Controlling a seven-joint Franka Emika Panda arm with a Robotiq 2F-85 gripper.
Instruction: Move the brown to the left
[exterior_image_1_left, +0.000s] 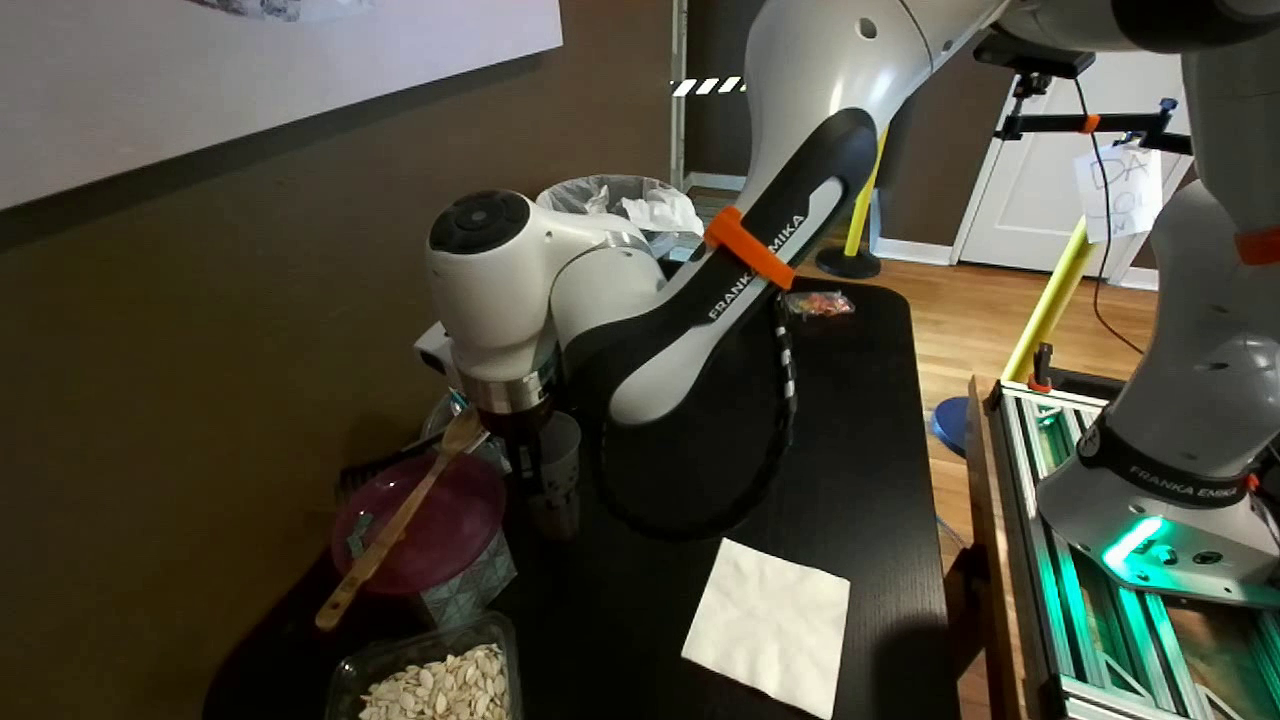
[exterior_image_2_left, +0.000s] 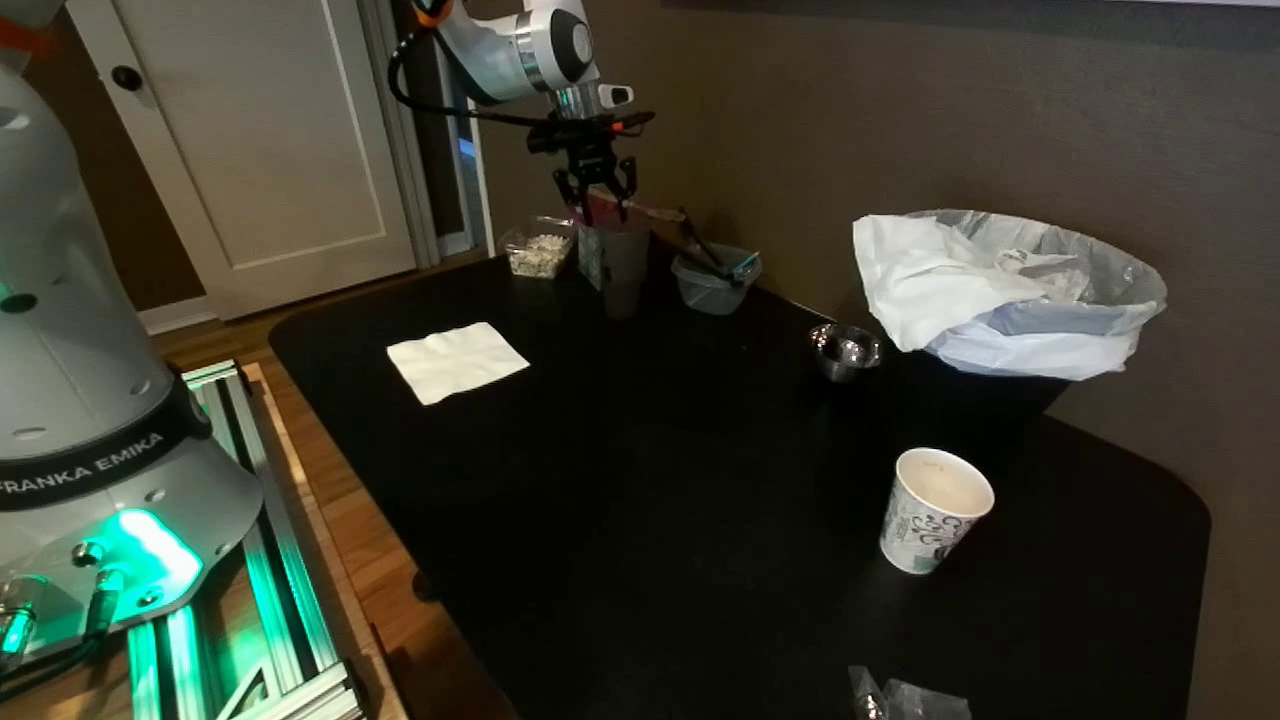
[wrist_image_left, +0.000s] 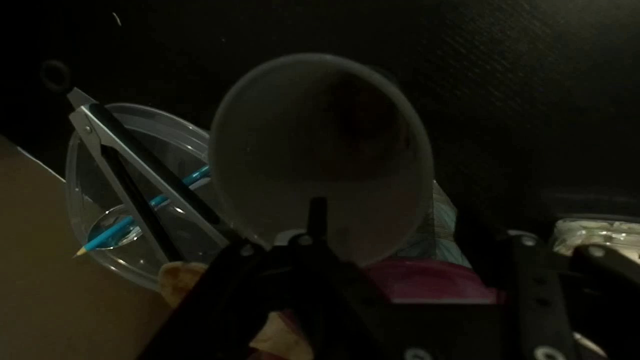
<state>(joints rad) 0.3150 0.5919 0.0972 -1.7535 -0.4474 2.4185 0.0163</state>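
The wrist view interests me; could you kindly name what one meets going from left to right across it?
Clear tub, grey-brown cup, partly hidden patterned box, clear container cut off by the right edge.

A small tumbler cup (exterior_image_2_left: 624, 270), dull grey-brown and semi-translucent, stands upright on the black desk (exterior_image_2_left: 560, 480). Its sides taper slightly, from a wide, round, open mouth down to a narrower, darker base. The wrist view looks down into it: a thin pale rim, greyish inner walls, and a dark patch deep inside, too dim to make out. It stands just beside a pink bowl (exterior_image_1_left: 455, 530) and near a clear plastic tub (exterior_image_2_left: 708, 290). The claw (exterior_image_2_left: 604, 212) is at its top end; in the wrist view one finger overlaps the mouth, though whether it reaches inside or touches the cup cannot be told.
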